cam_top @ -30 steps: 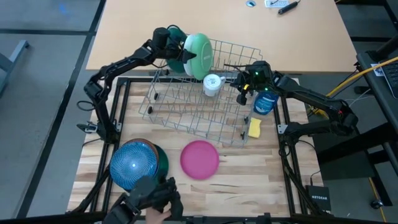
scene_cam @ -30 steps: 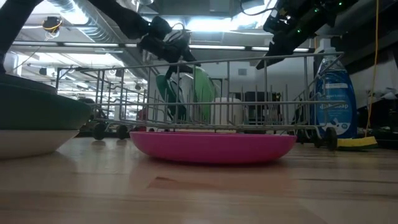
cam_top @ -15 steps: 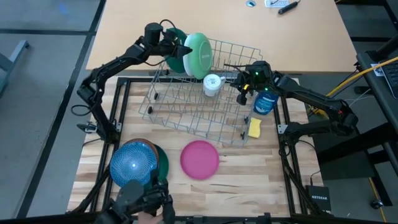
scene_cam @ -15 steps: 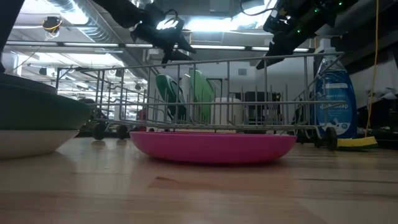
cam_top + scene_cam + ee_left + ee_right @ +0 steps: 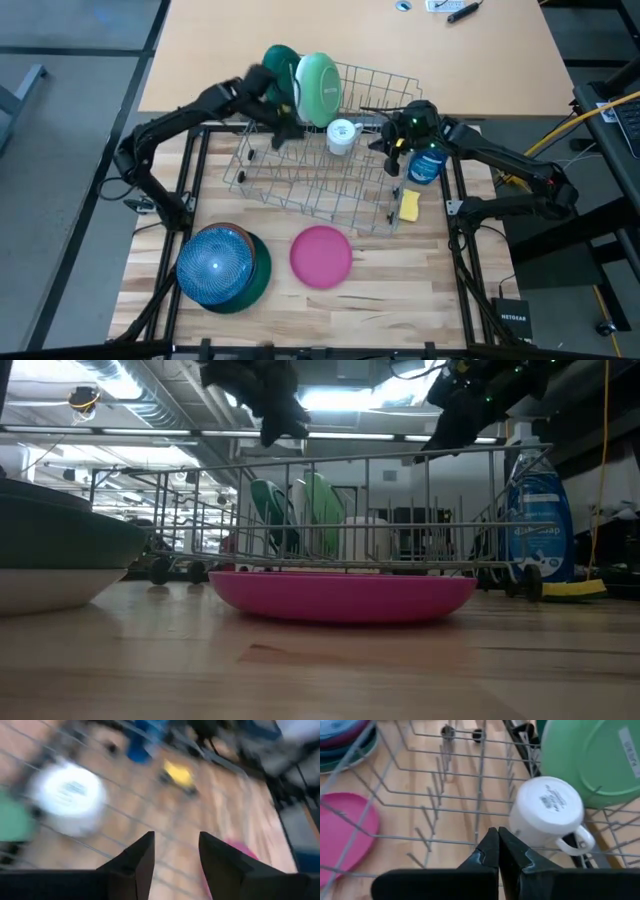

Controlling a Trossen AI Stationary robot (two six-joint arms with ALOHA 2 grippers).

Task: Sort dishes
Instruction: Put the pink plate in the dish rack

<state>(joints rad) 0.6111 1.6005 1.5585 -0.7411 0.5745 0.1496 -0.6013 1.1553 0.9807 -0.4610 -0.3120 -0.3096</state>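
A wire dish rack (image 5: pixel 325 160) is shown standing on the wooden surface (image 5: pixel 400 290). Two plates are held upright in the far slots of the rack: a dark green plate (image 5: pixel 281 68) and, just beside it, a light green plate (image 5: pixel 320 88). A white mug (image 5: pixel 342 135) is seen lying inside the rack next to the light green plate. The left gripper (image 5: pixel 285 125) is positioned above the left part of the rack, beside the two green plates; in the left wrist view its fingers (image 5: pixel 137 862) are seen parted by a moderate gap, with nothing between them and nothing touched. The right gripper (image 5: pixel 392 150) is placed over the right end of the rack; in the right wrist view its fingers (image 5: pixel 487 851) are pressed together at the tips, empty, above the rack wires and near the mug. A blue soap bottle (image 5: pixel 427 165) and a yellow sponge (image 5: pixel 409 205) are located just outside the right end of the rack. On the near part of the surface, apart from the rack, a pink plate (image 5: pixel 321 255) lies flat, and to its left a stack is found with a blue plate (image 5: pixel 214 262) on top and a dark green dish (image 5: pixel 259 272) at the bottom.
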